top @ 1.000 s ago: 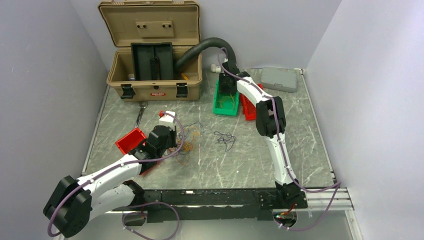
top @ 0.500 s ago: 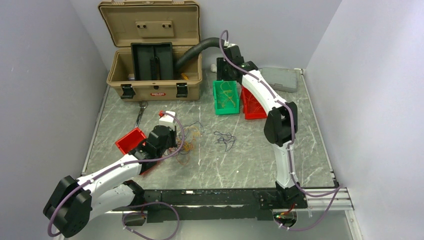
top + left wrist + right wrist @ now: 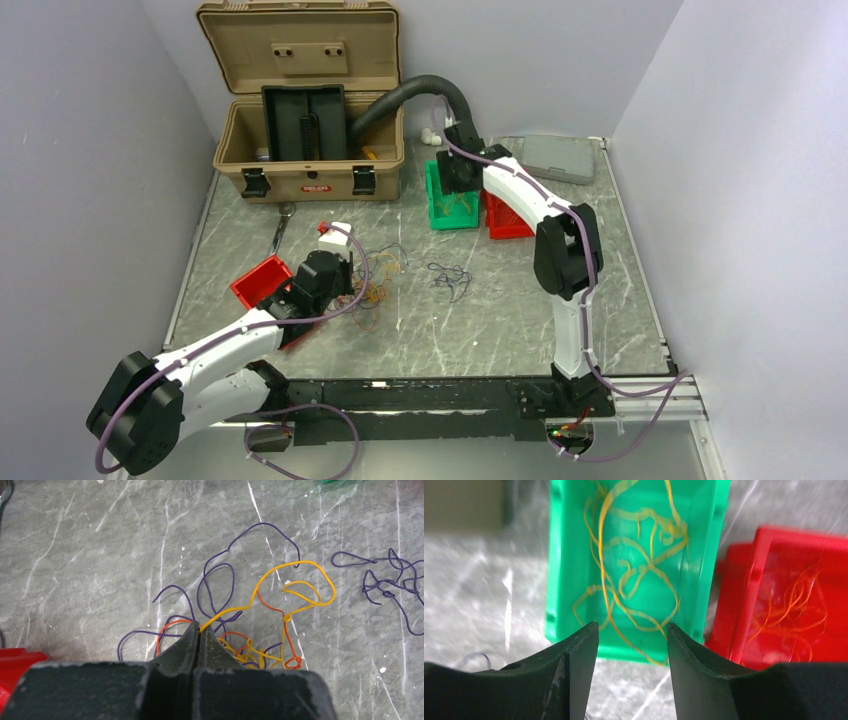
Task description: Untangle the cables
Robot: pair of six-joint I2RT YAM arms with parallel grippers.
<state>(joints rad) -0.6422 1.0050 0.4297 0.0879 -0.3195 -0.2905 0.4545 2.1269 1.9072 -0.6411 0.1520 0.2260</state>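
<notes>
Cables point(image 3: 240, 652) lie in a loose tangle of yellow, orange and purple strands on the table point(image 3: 75, 555), left of its middle and nearer the left edge than the right. My left claw point(image 3: 200, 630) is pinched closed on a yellow cable point(image 3: 300, 562) at the near side of that tangle. The strand runs out from between my fingertips and loops away across the marble. A separate knot of purple cables point(image 3: 387, 582) lies apart from the tangle, toward the table's middle. A red bin point(image 3: 262, 280) sits just beside my left arm, toward the left edge. My right claw point(image 3: 632, 632) hangs with its jaws apart and nothing between them, over the near wall of a green bin point(image 3: 559, 580) toward the far edge. Yellow strands point(image 3: 644, 570) lie coiled in that bin. A second red bin point(image 3: 744, 605), just beside it on the right, holds orange strands point(image 3: 794, 605).
</notes>
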